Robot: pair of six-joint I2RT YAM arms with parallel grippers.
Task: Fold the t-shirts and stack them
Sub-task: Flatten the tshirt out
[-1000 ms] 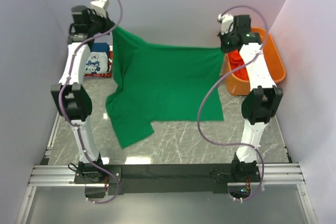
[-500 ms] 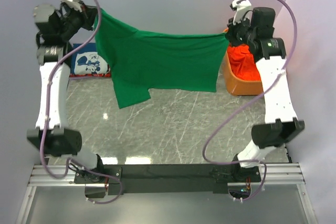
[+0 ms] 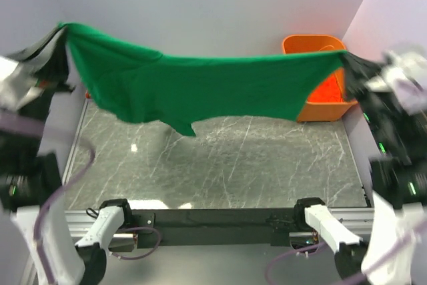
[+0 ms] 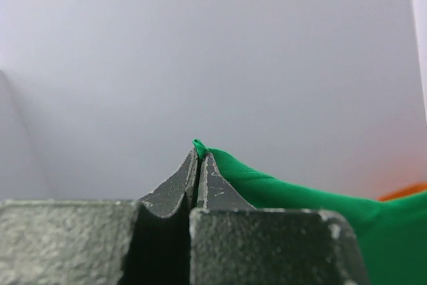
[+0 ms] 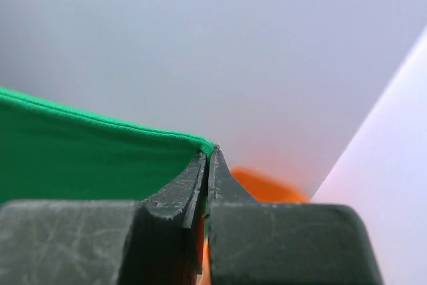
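We clamp the green t-shirt (image 3: 200, 88) in left gripper (image 4: 199, 158) and right gripper (image 5: 208, 158), stretched aloft; presumably to lay it flat.

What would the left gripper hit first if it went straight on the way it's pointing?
Apart from the green tee pinched in its shut jaws, nothing close. Ahead of the left gripper the wrist view shows only the pale wall. How far off that wall is can't be told.

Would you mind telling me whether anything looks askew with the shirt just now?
The green t-shirt, stretched between the left hand and right hand, hangs lopsided, drooping lowest left of centre. Otherwise nothing stands out.
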